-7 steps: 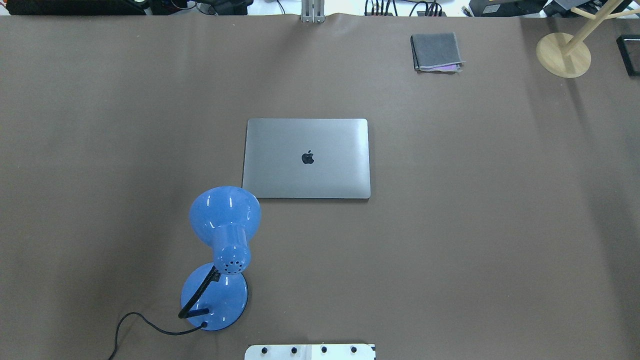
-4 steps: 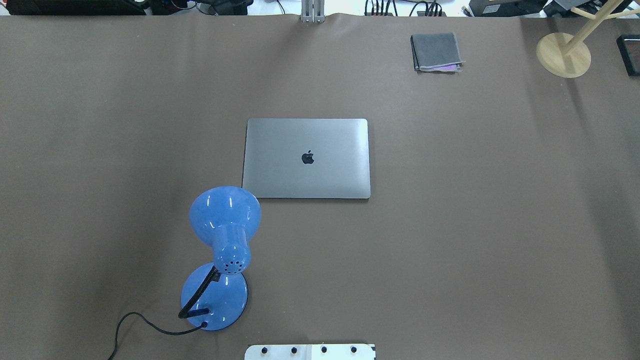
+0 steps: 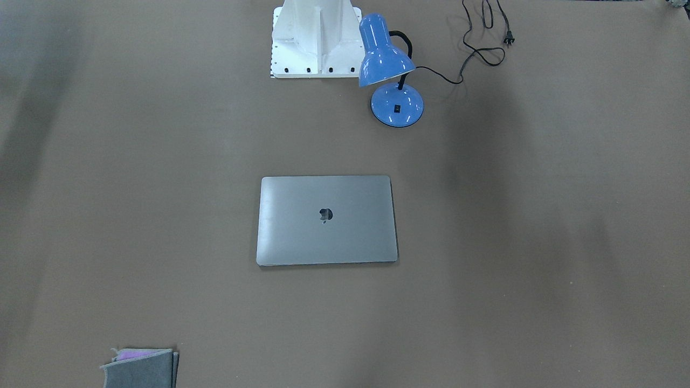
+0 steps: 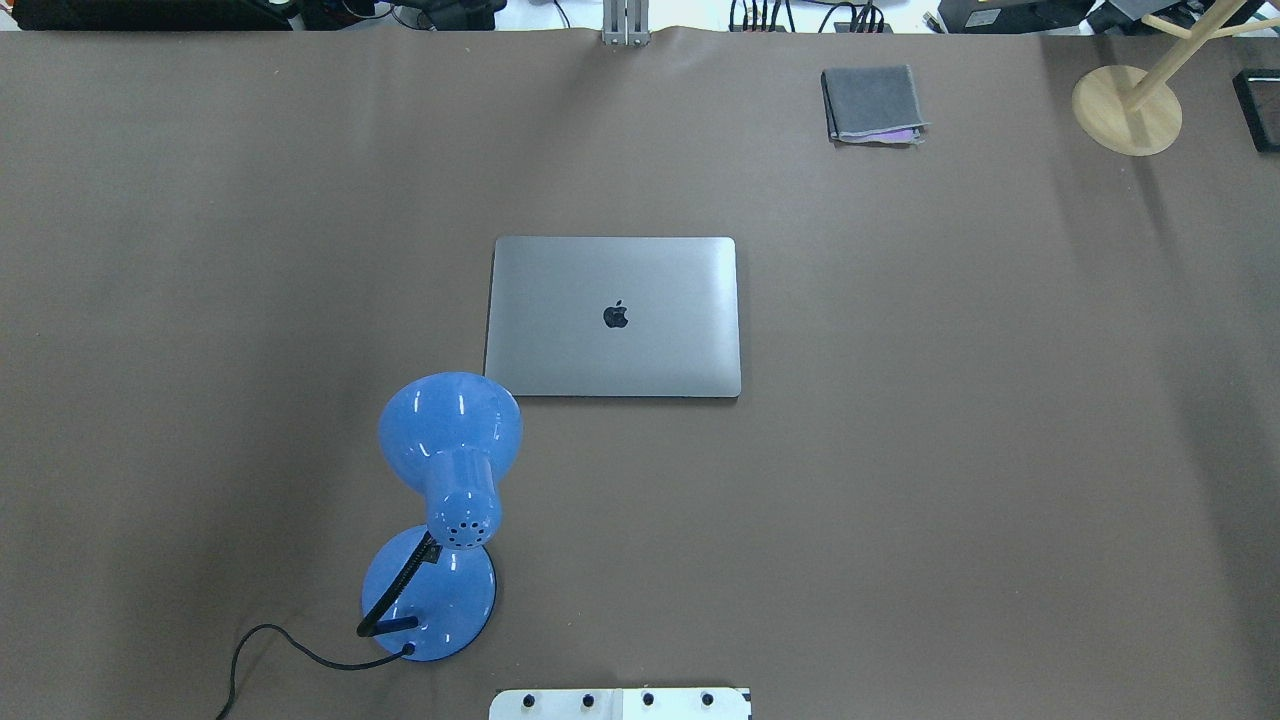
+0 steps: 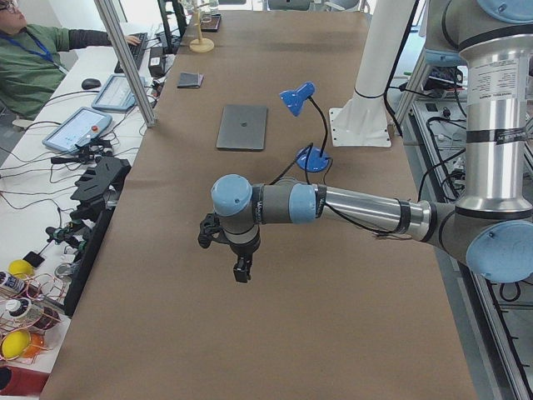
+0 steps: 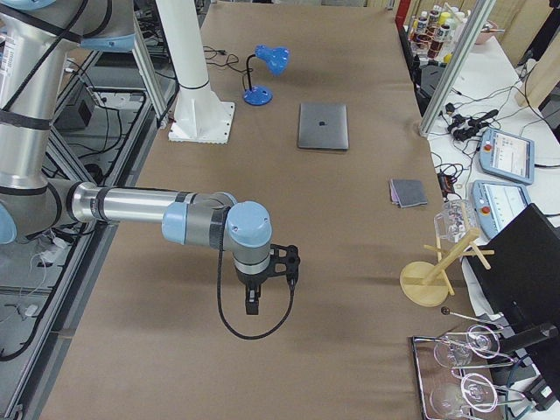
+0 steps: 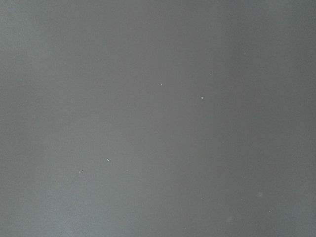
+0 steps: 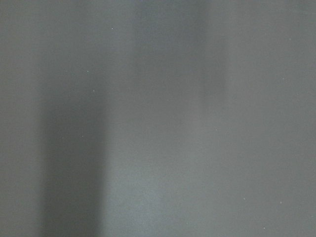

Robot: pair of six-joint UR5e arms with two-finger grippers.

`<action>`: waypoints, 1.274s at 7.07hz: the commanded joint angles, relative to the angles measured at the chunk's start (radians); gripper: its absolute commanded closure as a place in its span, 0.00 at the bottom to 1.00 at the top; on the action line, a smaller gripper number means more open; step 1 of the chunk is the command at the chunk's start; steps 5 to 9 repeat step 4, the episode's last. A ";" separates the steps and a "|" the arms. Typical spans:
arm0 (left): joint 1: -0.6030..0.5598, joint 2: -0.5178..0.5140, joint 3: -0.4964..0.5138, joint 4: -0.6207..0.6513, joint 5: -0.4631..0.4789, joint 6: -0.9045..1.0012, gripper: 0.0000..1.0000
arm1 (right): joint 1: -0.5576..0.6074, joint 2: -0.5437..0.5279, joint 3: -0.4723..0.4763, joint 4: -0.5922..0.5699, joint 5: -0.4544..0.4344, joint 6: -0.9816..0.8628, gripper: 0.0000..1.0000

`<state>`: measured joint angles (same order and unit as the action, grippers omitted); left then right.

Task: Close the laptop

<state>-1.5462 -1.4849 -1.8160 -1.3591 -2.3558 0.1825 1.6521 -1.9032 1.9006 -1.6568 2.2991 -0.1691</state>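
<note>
The space-grey laptop (image 4: 614, 317) lies flat in the middle of the brown table with its lid down and the dark apple logo up. It also shows in the front-facing view (image 3: 326, 220), the left side view (image 5: 242, 127) and the right side view (image 6: 323, 125). My left gripper (image 5: 240, 272) hangs over the table's left end, far from the laptop. My right gripper (image 6: 251, 304) hangs over the table's right end, also far from it. Both show only in the side views, so I cannot tell if they are open or shut. The wrist views show only bare table.
A blue desk lamp (image 4: 447, 470) stands just front-left of the laptop, its shade near the laptop's corner, its cord (image 3: 474, 51) trailing. A folded grey cloth (image 4: 872, 103) lies at the far right. A wooden stand (image 4: 1127, 108) is at the far right corner.
</note>
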 commanded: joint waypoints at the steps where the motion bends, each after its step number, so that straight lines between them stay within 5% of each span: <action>1: 0.002 -0.002 0.001 0.000 0.000 0.000 0.02 | 0.000 0.003 0.002 0.000 0.003 0.000 0.00; 9: 0.003 -0.002 0.000 0.000 0.000 0.000 0.02 | 0.000 0.009 0.003 0.000 0.003 0.000 0.00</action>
